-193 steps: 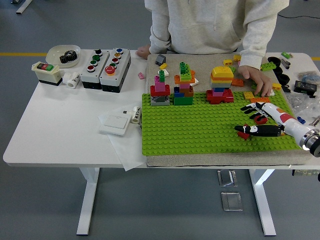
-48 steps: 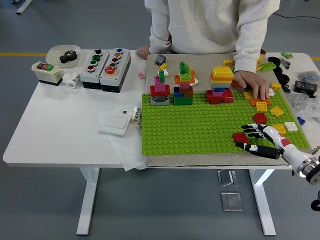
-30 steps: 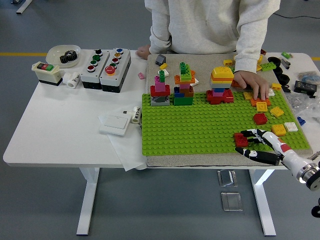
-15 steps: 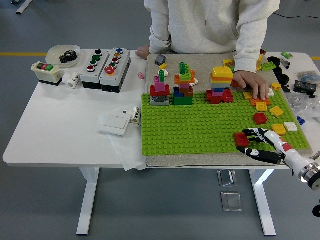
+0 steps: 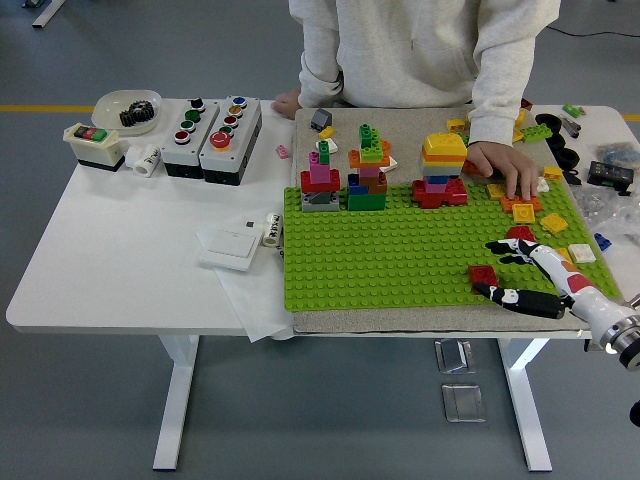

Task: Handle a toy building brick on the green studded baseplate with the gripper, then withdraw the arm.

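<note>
Now the right hand (image 5: 520, 272) has lifted its fingers (image 5: 506, 245) wide apart and grips nothing; half a second ago they curled by the red brick (image 5: 483, 274), which sits just left of it on the green baseplate (image 5: 380, 255). Beyond the hand, a person's hand (image 5: 503, 165) rests among loose yellow tiles (image 5: 523, 212).

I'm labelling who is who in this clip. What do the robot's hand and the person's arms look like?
The robot's right hand has slim black fingers with white patches and small red marks. Its forearm is white with orange and red markings, ending in a silver cuff at the picture's edge. The person wears a light grey hooded sweatshirt with long sleeves, ribbed at the cuffs.
</note>
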Tool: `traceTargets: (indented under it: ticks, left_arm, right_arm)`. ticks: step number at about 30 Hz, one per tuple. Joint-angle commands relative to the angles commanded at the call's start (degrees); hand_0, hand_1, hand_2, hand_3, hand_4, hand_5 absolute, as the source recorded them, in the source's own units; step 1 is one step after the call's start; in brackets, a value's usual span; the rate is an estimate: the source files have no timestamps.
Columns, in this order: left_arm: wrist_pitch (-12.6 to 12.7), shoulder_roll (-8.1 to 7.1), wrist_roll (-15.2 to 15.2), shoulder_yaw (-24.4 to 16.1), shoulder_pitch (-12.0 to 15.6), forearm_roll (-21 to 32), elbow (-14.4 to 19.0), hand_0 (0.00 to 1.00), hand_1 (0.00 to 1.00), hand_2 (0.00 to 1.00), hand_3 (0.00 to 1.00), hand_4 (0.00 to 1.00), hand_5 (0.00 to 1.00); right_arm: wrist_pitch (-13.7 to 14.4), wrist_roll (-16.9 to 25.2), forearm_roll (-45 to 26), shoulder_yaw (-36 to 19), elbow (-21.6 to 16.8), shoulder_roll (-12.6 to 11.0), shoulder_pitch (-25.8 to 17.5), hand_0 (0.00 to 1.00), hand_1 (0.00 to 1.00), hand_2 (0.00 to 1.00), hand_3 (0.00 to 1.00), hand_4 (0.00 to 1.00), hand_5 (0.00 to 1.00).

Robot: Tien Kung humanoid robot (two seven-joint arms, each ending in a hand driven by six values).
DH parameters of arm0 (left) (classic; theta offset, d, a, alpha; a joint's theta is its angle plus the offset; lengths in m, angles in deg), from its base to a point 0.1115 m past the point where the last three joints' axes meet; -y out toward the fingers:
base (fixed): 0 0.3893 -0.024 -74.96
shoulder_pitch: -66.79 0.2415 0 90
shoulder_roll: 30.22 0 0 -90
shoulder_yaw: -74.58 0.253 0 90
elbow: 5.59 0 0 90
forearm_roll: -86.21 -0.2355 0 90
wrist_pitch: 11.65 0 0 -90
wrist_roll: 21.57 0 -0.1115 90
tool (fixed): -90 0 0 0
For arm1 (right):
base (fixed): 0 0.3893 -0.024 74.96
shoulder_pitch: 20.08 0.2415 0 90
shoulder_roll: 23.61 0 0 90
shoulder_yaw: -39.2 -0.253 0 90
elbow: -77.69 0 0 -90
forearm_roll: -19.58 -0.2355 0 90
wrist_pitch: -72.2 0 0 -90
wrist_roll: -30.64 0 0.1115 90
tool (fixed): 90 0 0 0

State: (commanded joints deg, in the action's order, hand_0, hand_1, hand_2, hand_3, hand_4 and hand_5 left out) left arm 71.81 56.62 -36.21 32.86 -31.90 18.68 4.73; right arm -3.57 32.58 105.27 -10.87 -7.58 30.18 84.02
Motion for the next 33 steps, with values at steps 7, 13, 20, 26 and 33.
traceTargets:
  ticks: [7,13,20,26,33]
  left_arm:
    - [-0.1,-0.05,0.0,0.0,-0.2,0.1,0.0,0.821,0.689,0.588,0.531,0.527,0.500]
    - [-0.1,-0.09,-0.1,0.1,-0.3,0.4,0.0,0.821,0.686,0.588,0.531,0.527,0.500]
    - [-0.1,-0.15,0.0,0.4,-0.4,0.7,0.0,0.822,0.687,0.588,0.531,0.527,0.501]
    - [-0.1,-0.16,0.0,0.5,-0.4,0.9,0.0,0.823,0.688,0.588,0.531,0.527,0.500]
    - [-0.2,-0.17,0.0,0.7,-0.4,1.2,0.0,0.823,0.687,0.588,0.531,0.527,0.500]
  right_arm:
    - [-3.3,-0.8,16.3,0.4,-0.1,-0.9,1.8,0.742,0.700,0.739,0.603,0.875,0.612]
    - [-5.7,-1.6,25.0,2.2,0.2,-1.4,2.9,0.751,0.702,0.739,0.607,0.881,0.613]
    - [-6.1,-1.7,25.9,3.7,0.5,-1.5,4.2,0.753,0.705,0.741,0.614,0.885,0.611]
    - [-6.5,-1.6,25.9,4.8,1.4,-1.6,4.9,0.754,0.705,0.742,0.616,0.856,0.582]
    - [-6.4,-1.3,25.8,5.2,2.7,-1.2,5.4,0.753,0.706,0.744,0.614,0.842,0.572]
